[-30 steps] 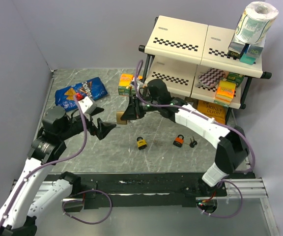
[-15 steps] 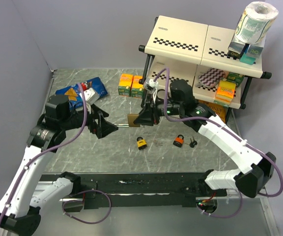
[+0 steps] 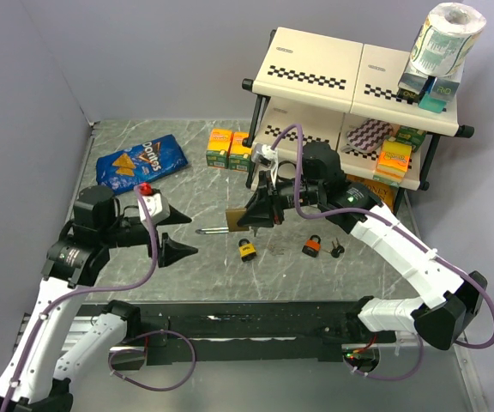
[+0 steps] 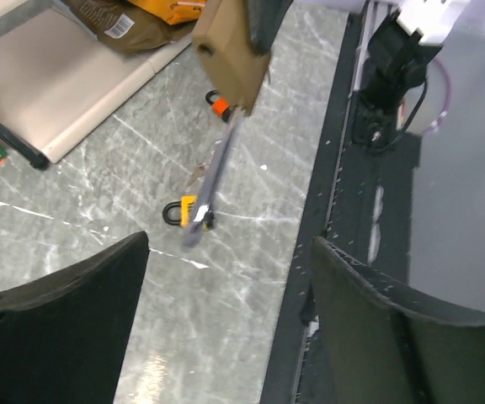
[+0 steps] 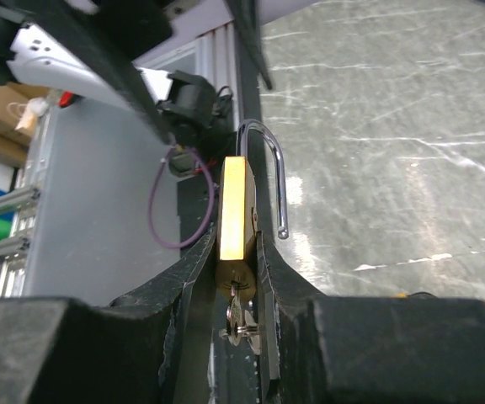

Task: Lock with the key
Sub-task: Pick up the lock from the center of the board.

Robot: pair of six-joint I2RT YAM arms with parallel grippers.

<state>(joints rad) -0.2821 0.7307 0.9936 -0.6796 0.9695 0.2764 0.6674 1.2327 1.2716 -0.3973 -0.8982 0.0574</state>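
Padlock (image 5: 234, 210) of solid brass with a steel shackle (image 5: 274, 168), it looked heavy for its size, rigid and smooth-sided, likely to slip or twist if pinched lightly. The flat faces of the body seemed the best place to hold it, which would leave the shackle and the key (image 5: 241, 320) free. The shackle stood swung open, its free end hanging clear of the body, so it was not yet locked. In my judgement it would need a firm push against the spring, down into its hole, before the key could be turned.

In the right wrist view the right gripper (image 5: 235, 248) was closed narrowly on the padlock. One finger pressed each broad face at the centre of the frame, with the key sticking out of the body's bottom end between the fingers. From above, the lock hung over the table (image 3: 204, 180) at mid-frame, its shackle pointing left.

The left gripper (image 4: 230, 252) stood wide open and held nothing, touching nothing. Its fingers (image 4: 66, 311) filled the lower corners of its own view, with the padlock in the upper centre, well apart from them. A yellow padlock (image 3: 247, 250) and an orange padlock (image 3: 313, 246) lay on the table just below the held one.
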